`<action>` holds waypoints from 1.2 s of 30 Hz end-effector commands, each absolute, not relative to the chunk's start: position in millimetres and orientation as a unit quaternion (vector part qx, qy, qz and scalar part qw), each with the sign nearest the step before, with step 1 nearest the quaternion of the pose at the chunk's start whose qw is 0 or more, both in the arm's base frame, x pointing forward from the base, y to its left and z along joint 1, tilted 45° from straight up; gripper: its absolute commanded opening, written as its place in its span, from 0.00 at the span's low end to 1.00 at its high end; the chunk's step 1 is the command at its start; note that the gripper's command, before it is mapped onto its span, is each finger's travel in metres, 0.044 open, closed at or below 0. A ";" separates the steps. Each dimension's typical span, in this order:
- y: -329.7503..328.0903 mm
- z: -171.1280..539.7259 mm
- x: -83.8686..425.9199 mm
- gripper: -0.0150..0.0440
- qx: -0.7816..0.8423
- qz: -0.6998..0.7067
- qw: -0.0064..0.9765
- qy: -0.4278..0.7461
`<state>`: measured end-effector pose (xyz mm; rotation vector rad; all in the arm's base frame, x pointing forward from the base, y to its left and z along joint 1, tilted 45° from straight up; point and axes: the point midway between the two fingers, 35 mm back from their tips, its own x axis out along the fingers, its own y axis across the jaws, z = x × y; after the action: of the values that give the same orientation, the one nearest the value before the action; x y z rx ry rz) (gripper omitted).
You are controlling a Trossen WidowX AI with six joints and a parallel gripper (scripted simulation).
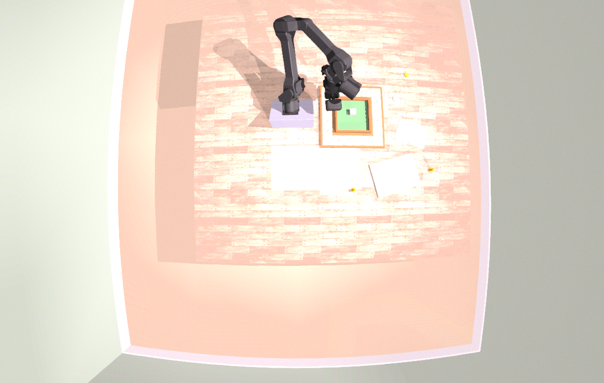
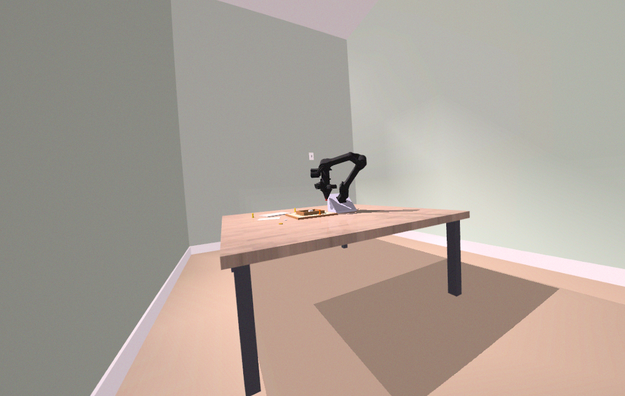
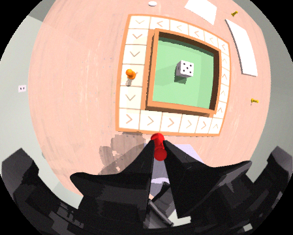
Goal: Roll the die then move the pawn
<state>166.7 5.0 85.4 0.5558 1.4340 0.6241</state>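
Note:
My gripper point(image 3: 158, 143) point(image 2: 326, 198) is shut on the red pawn point(image 3: 160, 154), which hangs above the board's near edge in the wrist view, clear of the board in the exterior view. The fingertips are hidden in the top view. The white die point(image 3: 186, 68) point(image 1: 351, 111) rests in the green-floored tray point(image 3: 182, 108) point(image 1: 352, 133) with five pips on top. The tray sits in the middle of the board point(image 3: 138, 36) point(image 1: 352, 141), ringed by arrow squares. An orange pawn point(image 3: 130, 74) point(image 2: 319, 212) stands on the left column in the wrist view.
Two small yellow pieces point(image 1: 352, 190) point(image 1: 430, 169) stand outside the board. A yellow disc point(image 1: 406, 74) and a white disc point(image 3: 152, 4) lie off the board. A white sheet point(image 1: 412, 133) and a thicker white slab point(image 1: 394, 175) lie nearby. The arm's lilac base block point(image 1: 291, 121) is beside the board.

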 end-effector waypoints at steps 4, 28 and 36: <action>-16.1 110.2 159.1 0.25 0.249 0.284 0.671 0.638; -61.3 51.2 187.9 0.25 0.248 0.285 0.672 0.637; -75.8 18.3 196.6 0.25 0.247 0.285 0.673 0.637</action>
<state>194.5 -70.3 30.7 0.5638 1.4284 0.6400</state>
